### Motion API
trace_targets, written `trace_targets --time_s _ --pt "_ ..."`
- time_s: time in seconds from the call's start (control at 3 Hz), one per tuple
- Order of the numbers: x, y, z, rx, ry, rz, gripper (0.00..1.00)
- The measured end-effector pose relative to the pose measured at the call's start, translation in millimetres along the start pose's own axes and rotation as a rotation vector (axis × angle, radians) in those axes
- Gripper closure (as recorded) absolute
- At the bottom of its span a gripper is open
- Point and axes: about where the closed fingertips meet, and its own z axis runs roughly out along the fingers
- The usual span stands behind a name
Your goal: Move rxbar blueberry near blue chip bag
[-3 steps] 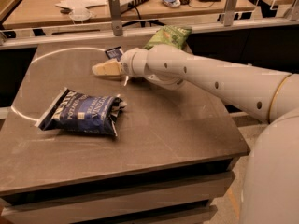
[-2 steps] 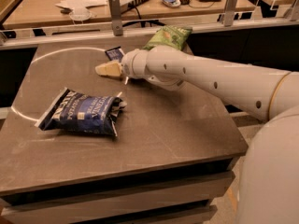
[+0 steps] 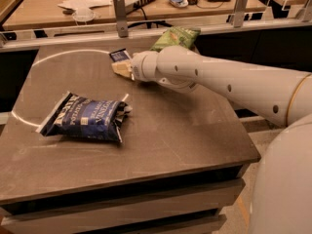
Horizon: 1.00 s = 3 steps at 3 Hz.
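Note:
The rxbar blueberry (image 3: 118,55), a small dark navy wrapper, lies flat at the far middle of the table. My gripper (image 3: 121,68) sits just in front of it, at the bar's near edge, with the white arm reaching in from the right. I cannot tell whether it touches the bar. The blue chip bag (image 3: 87,119), large, crinkled and navy with white lettering, lies on the left half of the table, well apart from the bar and nearer the front.
A green chip bag (image 3: 176,36) lies at the table's (image 3: 161,145) back edge, right of the bar and behind my arm. A rail with posts (image 3: 119,11) runs behind the table. A cluttered desk stands beyond.
My gripper has moved right and slightly back, closing in on the rxbar. The bar and both chip bags have not moved.

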Motion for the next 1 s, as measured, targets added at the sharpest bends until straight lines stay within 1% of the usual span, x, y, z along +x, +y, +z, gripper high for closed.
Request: trace_targets --time_s 0.33,0.67,1.0 --pt "-1 -8 -14 0.025 0.014 -0.012 1.00" --pt "-3 -13 -28 0.033 0.020 -0.031 1.00" --pt "-6 -12 -59 -0.017 0.002 -0.066 1.00"
